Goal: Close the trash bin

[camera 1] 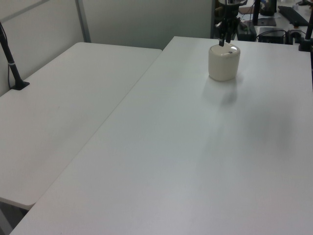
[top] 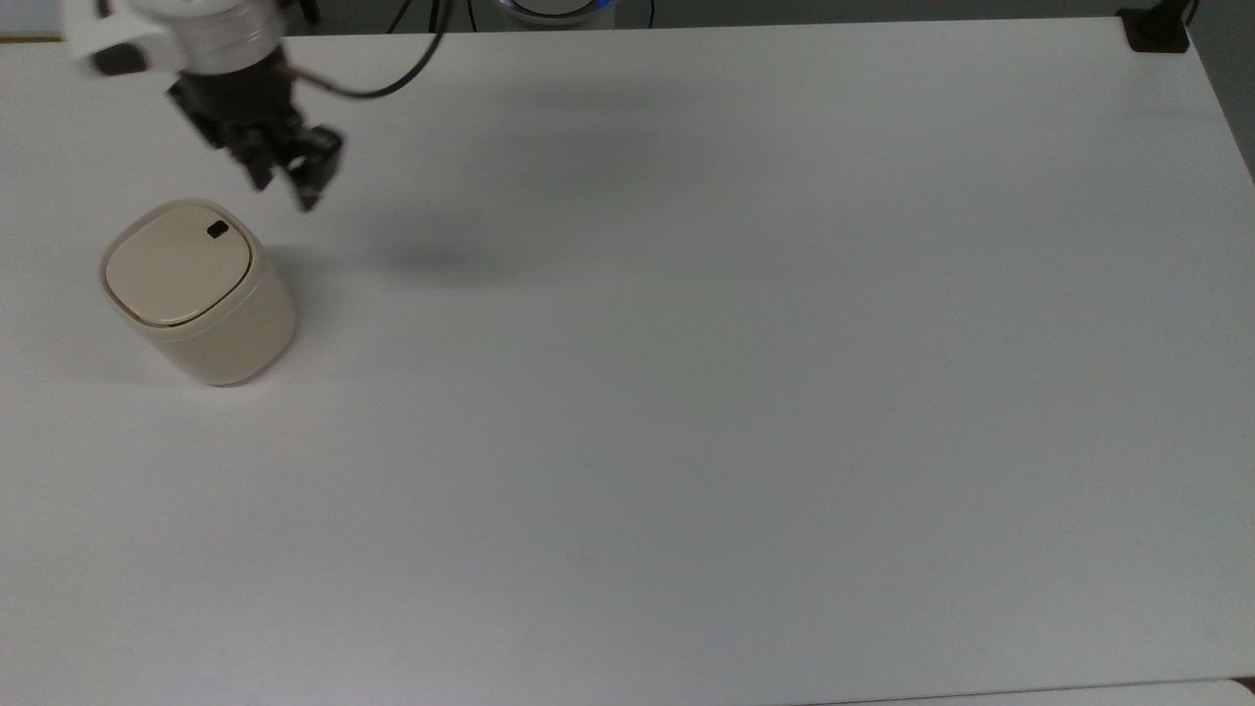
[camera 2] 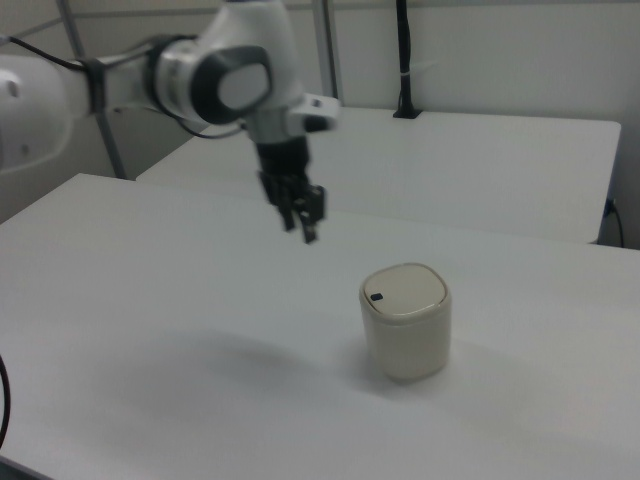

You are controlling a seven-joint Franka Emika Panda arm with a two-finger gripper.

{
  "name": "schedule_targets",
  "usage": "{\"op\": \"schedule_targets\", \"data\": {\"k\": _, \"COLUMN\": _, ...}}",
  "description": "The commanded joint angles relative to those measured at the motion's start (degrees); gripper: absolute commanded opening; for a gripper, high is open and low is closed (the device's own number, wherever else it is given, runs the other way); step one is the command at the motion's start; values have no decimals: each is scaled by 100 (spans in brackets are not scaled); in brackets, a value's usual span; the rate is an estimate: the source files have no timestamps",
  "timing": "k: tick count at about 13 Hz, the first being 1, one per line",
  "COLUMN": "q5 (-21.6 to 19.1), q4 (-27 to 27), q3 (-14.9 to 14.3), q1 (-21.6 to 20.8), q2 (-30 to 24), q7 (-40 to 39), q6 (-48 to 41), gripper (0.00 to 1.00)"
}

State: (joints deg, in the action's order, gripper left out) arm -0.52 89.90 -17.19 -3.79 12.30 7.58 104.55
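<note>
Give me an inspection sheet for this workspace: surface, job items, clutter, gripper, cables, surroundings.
Surface: white table, bare apart from the bin.
Job items: cream bin upright near the top view's left edge; lid lies flat and looks closed, black latch mark visible.
Clutter: nothing seen.
Gripper: gripper in the air, apart from the bin, holding nothing.
Cables: black cable loops from the wrist toward the top view's top edge.
Surroundings: second white table alongside; black post on it; black clamp at the table corner.
</note>
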Motion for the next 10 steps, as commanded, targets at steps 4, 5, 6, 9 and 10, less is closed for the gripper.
{"op": "schedule_targets", "data": {"k": 4, "q5": -36, "q4": 406, "q3": 963, "q1": -209, "q2": -939, "q7": -626, "q6": -620, "gripper": 100}}
{"op": "schedule_targets", "data": {"k": 5, "q5": -36, "q4": 388, "q3": 963, "q1": -219, "q2": -966, "q7": -591, "q6": -629, "gripper": 100}}
{"op": "schedule_targets", "data": {"k": 6, "q5": -36, "q4": 380, "q3": 972, "q1": -219, "q2": -993, "q7": -591, "q6": -620, "gripper": 100}}
{"op": "schedule_targets", "data": {"k": 9, "q5": -44, "q4": 336, "q3": 963, "q1": -202, "q2": -1107, "q7": -582, "q6": -585, "gripper": 100}}
{"op": "schedule_targets", "data": {"k": 10, "q5": -44, "q4": 344, "q3": 963, "q1": -193, "q2": -1125, "q7": -582, "q6": -559, "gripper": 100}}
